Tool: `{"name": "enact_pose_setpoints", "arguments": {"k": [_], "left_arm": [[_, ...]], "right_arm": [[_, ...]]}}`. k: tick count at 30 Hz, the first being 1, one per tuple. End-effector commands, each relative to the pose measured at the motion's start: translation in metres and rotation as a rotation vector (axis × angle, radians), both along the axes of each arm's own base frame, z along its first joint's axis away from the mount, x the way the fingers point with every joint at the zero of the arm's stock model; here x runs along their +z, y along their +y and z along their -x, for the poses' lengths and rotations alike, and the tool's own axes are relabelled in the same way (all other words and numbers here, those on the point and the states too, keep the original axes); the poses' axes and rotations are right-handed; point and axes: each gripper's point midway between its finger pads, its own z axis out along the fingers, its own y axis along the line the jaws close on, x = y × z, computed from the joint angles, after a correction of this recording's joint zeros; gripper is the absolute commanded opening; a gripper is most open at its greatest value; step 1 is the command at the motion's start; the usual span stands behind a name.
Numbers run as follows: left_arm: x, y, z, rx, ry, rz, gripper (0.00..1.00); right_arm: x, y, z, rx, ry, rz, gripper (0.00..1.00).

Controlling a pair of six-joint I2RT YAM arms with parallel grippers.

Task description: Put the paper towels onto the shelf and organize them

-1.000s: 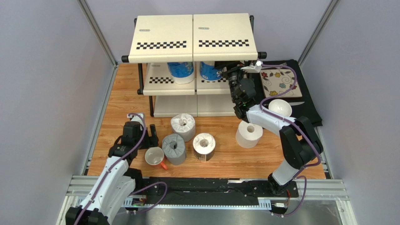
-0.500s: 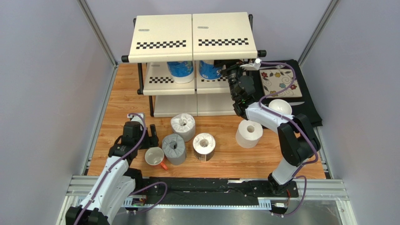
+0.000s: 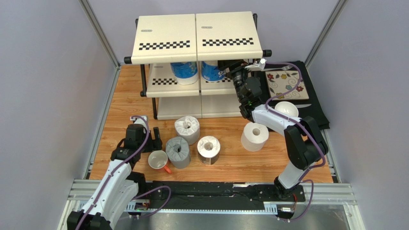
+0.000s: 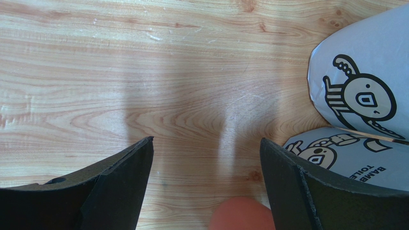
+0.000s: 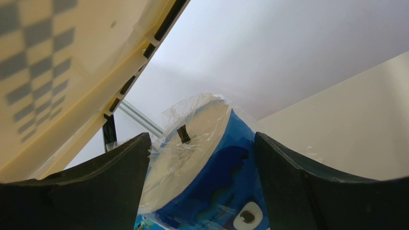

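Note:
The shelf (image 3: 197, 33) stands at the back. Two blue-printed paper towels stand on its middle tier, left (image 3: 185, 72) and right (image 3: 210, 71). My right gripper (image 3: 226, 66) reaches under the top panel and is shut on the right blue roll (image 5: 216, 163), one finger on each side. Two white rolls (image 3: 187, 128) (image 3: 254, 136), a grey roll (image 3: 178, 151) and a dark-wrapped roll (image 3: 209, 148) stand on the table. My left gripper (image 3: 154, 138) is open and empty, low over the wood (image 4: 205, 140) beside the grey roll (image 4: 357, 91).
A white mug (image 3: 157, 159) with an orange handle (image 4: 240, 216) sits just below my left gripper. A black mat (image 3: 314, 108) at the right holds a floral tile (image 3: 286, 85) and a white bowl (image 3: 286, 109). Grey walls enclose the table.
My right gripper has pushed a little left and deeper under the top panel with the blue roll. The shelf has shifted slightly left. The left arm has not moved.

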Motion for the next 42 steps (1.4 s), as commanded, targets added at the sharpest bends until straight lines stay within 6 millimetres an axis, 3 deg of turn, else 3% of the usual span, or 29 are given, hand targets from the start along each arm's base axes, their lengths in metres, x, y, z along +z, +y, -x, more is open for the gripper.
{"name": "enact_pose_setpoints", "arguments": {"k": [1, 9, 14, 20, 25, 33, 40, 42], "left_arm": [[-0.002, -0.002, 0.003, -0.033, 0.012, -0.013, 0.90], [-0.002, -0.002, 0.003, -0.033, 0.012, -0.013, 0.90], [-0.002, -0.002, 0.003, -0.032, 0.012, -0.014, 0.90], [-0.002, -0.002, 0.003, -0.032, 0.012, -0.014, 0.90], [-0.002, -0.002, 0.003, -0.033, 0.011, -0.015, 0.90], [-0.002, -0.002, 0.003, -0.033, 0.011, -0.015, 0.90], [0.004, -0.002, 0.000, -0.035, -0.021, -0.011, 0.90], [0.005, -0.003, 0.000, -0.035, -0.026, -0.008, 0.90]], "right_arm": [[0.009, 0.017, 0.017, 0.104, -0.030, 0.027, 0.81], [0.011, 0.028, 0.026, 0.187, -0.040, 0.043, 0.81], [0.008, 0.022, 0.031, 0.180, -0.036, 0.042, 0.81], [0.011, 0.000, 0.039, 0.101, -0.044, 0.027, 0.82], [0.009, -0.028, 0.048, -0.006, -0.051, -0.011, 0.82], [0.030, -0.045, 0.073, -0.030, -0.098, 0.008, 0.82], [0.019, -0.061, 0.103, -0.020, 0.005, 0.065, 0.82], [-0.002, -0.061, 0.112, 0.000, 0.079, 0.110, 0.82]]}}
